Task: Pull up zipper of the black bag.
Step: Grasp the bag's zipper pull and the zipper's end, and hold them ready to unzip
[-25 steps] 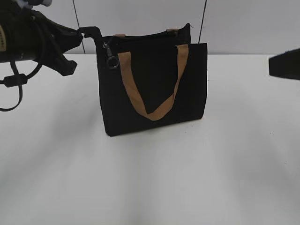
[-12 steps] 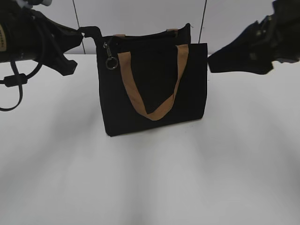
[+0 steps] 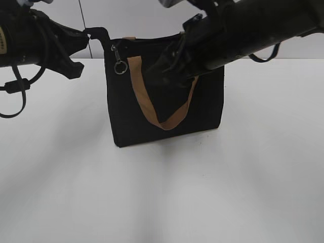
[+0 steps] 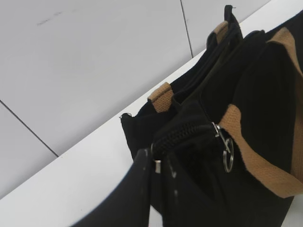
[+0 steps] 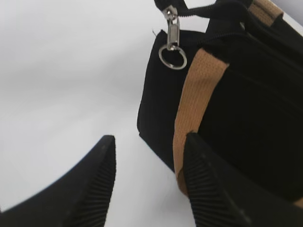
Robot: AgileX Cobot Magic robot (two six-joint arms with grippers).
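At the upper left corner of the black bag (image 3: pixel 164 96), the left gripper (image 3: pixel 98 34) is seen closed on the fabric end beside the zipper (image 4: pixel 182 133); in the left wrist view both dark fingers are seen side by side, closed on the fabric end. In front of the bag's upper right face, the right gripper (image 5: pixel 149 182) is held with its two ribbed fingers (image 5: pixel 97 179) spread apart, nothing being clasped between them. Whether the right finger touches the bag cannot be told.

One bag is counted, standing upright on the white table (image 3: pixel 162 192), near the far edge and roughly central. Two tan strap handles are counted: the near strap (image 3: pixel 152 101) hangs down the front face in a loop, and the far strap (image 4: pixel 162 97) shows only as short tan pieces at the back rim. One silver pull tab (image 3: pixel 118 59) with one ring (image 5: pixel 172 57) is seen hanging at the left end of the zipper, just right of the left gripper's tips.

The right arm (image 3: pixel 253 30) crosses in front of the bag in the exterior view, so that the upper right part of the bag and of the near strap is covered. A pale panelled wall (image 3: pixel 152 15) stands behind the table. The zipper's teeth are hard to make out against the black fabric, and how far it is closed cannot be told.
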